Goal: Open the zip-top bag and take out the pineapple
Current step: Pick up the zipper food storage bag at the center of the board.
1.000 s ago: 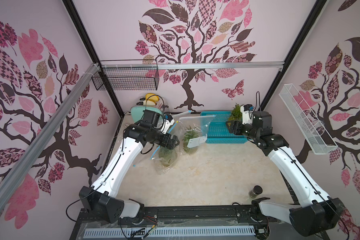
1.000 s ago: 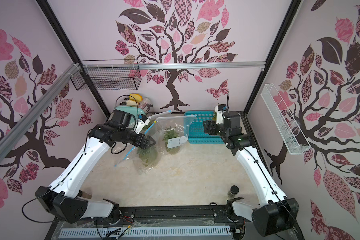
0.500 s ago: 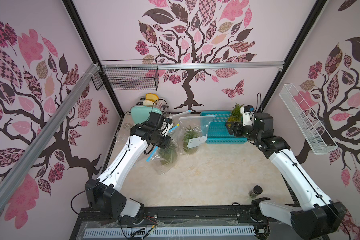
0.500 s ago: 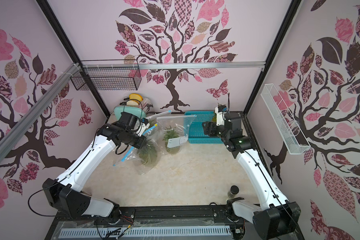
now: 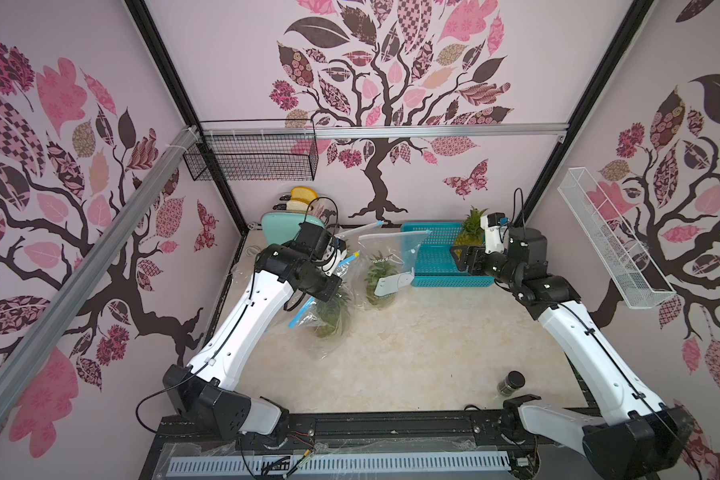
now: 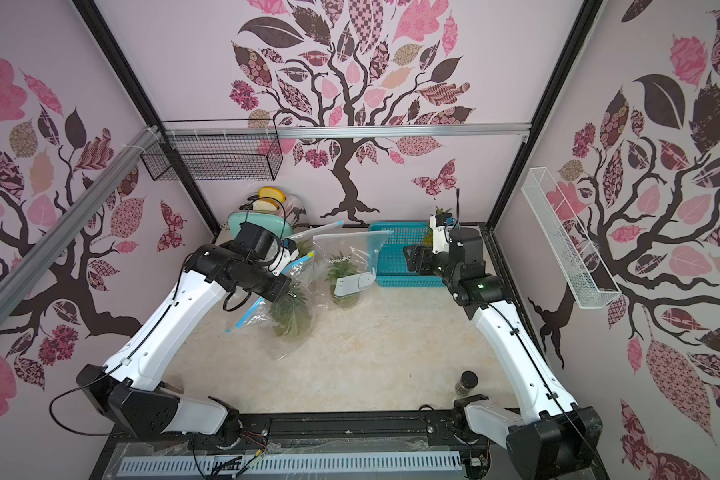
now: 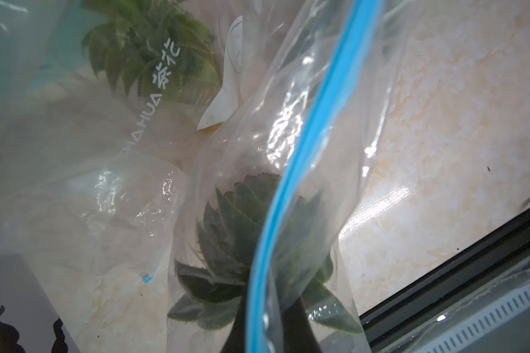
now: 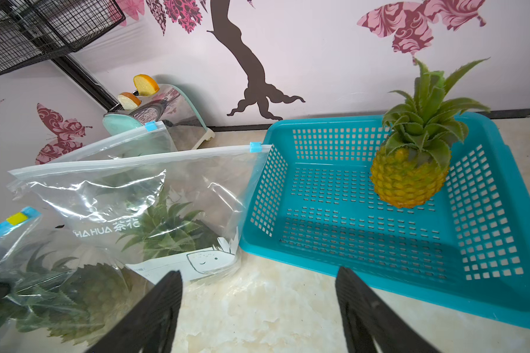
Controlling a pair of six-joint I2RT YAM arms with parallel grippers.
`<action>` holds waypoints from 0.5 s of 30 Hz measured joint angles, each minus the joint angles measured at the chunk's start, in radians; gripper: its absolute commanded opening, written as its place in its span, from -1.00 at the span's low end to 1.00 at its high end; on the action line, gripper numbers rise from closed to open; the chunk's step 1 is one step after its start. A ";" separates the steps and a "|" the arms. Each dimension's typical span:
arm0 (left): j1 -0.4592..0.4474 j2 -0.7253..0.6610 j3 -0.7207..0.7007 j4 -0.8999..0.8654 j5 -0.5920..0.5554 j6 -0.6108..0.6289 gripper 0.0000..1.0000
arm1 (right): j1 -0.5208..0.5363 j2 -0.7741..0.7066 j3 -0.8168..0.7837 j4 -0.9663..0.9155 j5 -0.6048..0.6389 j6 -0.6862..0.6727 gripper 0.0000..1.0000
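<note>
My left jaws were clamped together on the blue zip strip (image 7: 259, 275) of the blue-edged zip-top bag (image 5: 323, 345), pinching the plastic at its rim. In the left wrist view the strip ran up and away out of that grip. The bagged pineapple (image 7: 236, 232) sat inside this bag, its crown leaves showing through the clear film. The bag itself slumped on the surface (image 5: 412, 353) just beside the printed slider bag (image 8: 196, 189). I could not tell whether the seal was parted at all, because the film was crumpled and glare hid the mouth. My right jaws stood wide apart with nothing between them, hovering above the surface in front of the teal basket (image 8: 270, 189) and near the printed slider bag. A bare pineapple (image 8: 407, 180) already stood upright in a far corner of that basket, so I judged one fruit to be dealt with. The printed slider bag and a third bag (image 8: 114, 146) behind it each held a pineapple. Both had their sliders at the end of the track, and both looked shut to me. For the bag in my grip, I judged only the hold on the rim to be done. Opening the mouth wide enough, reaching in with my free jaws, and lifting the fruit clear were all left.
</note>
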 measured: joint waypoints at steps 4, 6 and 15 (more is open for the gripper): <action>-0.137 -0.049 0.063 -0.054 -0.058 0.036 -1.00 | 0.000 0.000 0.000 0.005 -0.013 -0.003 0.64; -0.200 -0.066 0.085 -0.077 -0.077 0.052 -1.00 | 0.000 -0.002 0.000 0.005 -0.017 -0.003 0.63; -0.359 -0.132 0.011 -0.109 -0.105 0.148 -1.00 | -0.001 -0.027 0.000 0.006 -0.026 -0.004 0.66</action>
